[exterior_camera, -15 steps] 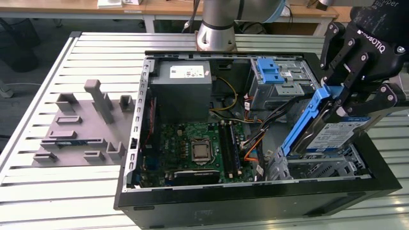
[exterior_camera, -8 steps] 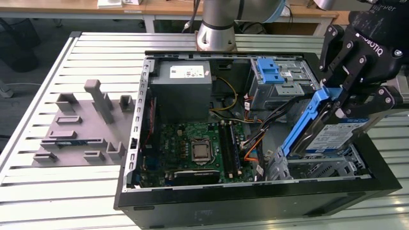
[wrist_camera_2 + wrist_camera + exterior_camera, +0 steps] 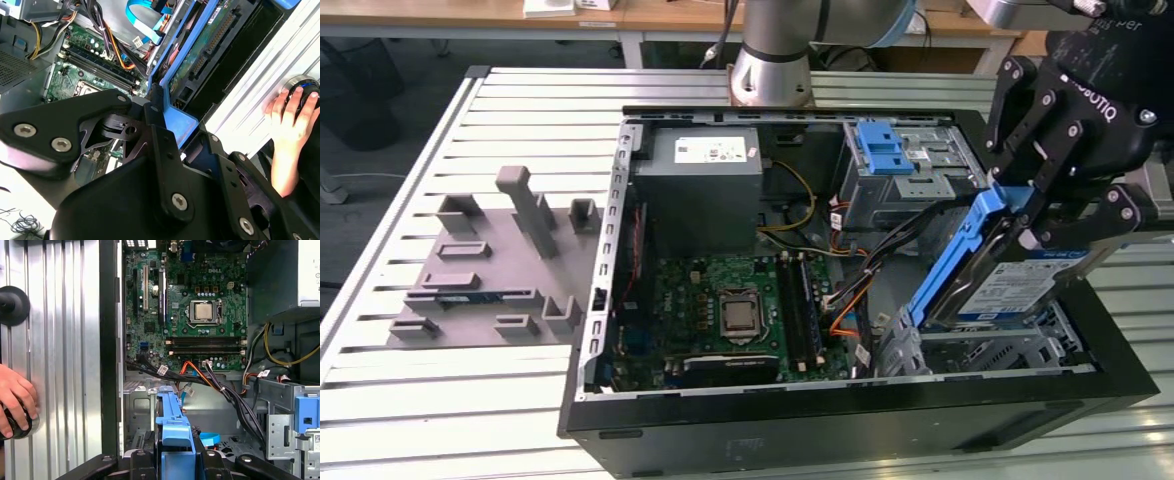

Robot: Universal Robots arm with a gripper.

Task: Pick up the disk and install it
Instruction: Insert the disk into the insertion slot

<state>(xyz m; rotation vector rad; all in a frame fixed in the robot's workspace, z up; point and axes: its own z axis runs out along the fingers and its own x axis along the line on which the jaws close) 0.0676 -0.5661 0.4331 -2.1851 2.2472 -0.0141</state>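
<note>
The disk (image 3: 994,275) is a silver drive with a white-and-blue label and a blue carrier frame. It hangs tilted, on edge, above the metal drive bay (image 3: 987,352) at the front corner of the open computer case, on the exterior view's right. My black gripper (image 3: 1057,212) is shut on its upper end. In the second wrist view the disk's green circuit side (image 3: 205,45) and blue frame run away from my gripper (image 3: 167,137) toward the case. In the first wrist view the disk's blue carrier (image 3: 174,427) sticks out between the fingers (image 3: 137,462) over the bay.
The case holds a motherboard (image 3: 727,310), a grey power supply (image 3: 700,170), a drive cage with a blue latch (image 3: 887,150) and loose cables (image 3: 854,290) beside the bay. A grey fixture plate (image 3: 480,260) lies on the slatted table. A person's hand (image 3: 15,400) rests on a black knob.
</note>
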